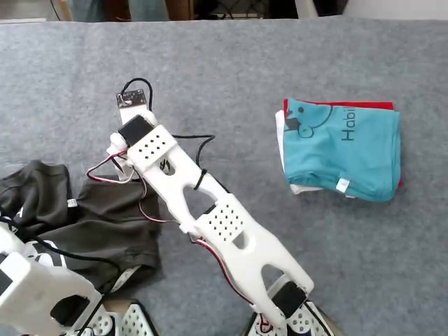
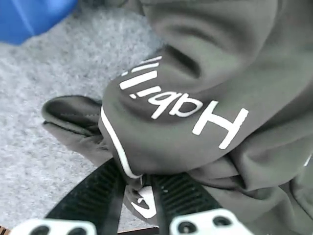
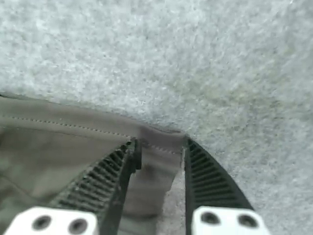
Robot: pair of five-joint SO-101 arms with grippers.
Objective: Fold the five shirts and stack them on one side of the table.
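A dark olive shirt [image 1: 91,217] with white lettering lies crumpled at the table's left. In the left wrist view my left gripper [image 2: 136,188] is shut on a fold of this shirt [image 2: 195,73], just below the lettering. My right gripper [image 1: 120,157] sits at the shirt's far right corner. In the right wrist view its fingers [image 3: 117,171] stand apart on either side of the hemmed corner [image 3: 156,147], which lies flat on the cloth. To the right is a folded stack: a teal shirt [image 1: 343,150] on top, with red [image 1: 364,105] and white [image 1: 281,129] edges showing beneath it.
The right arm [image 1: 217,217] stretches diagonally from the front centre toward the shirt. The left arm's base [image 1: 35,290] sits at the front left corner. Grey felt [image 1: 231,63] covers the table. A blue object [image 2: 29,14] lies beyond the shirt in the left wrist view.
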